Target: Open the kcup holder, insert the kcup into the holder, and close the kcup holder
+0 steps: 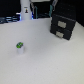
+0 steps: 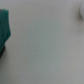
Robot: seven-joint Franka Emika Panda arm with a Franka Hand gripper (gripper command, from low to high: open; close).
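Claw first, and my claw is apart: the exterior view shows the fingers. My wrist view gives pale table (image 2: 47, 45) with a blurred teal finger (image 2: 4, 30) at one edge and part of a whitish rounded object at the other, which I cannot identify. In the exterior view the tall white post (image 1: 26, 11) stands at the far edge, toward that view's left, and my claw shows just right of it. The kcup (image 1: 20, 46) sits alone on the white table, in the exterior view's left half and nearer than the rest, green top up as far as I can judge. The kcup holder (image 1: 64, 26) is well apart from it, on the far right, a black box showing 2 front recesses; it looks closed, though the picture is too soft to be sure. By my judgement nothing of the task is done yet, so step 1, pulling the tray out, lies ahead. Several things could go wrong. If I hook a recess off-centre, the whole box may slide or twist across the table instead of the tray coming out. The kcup is small and light; closing on it slightly off could tip it or send it rolling. With this much blur, I could also misjudge height and press into the table.
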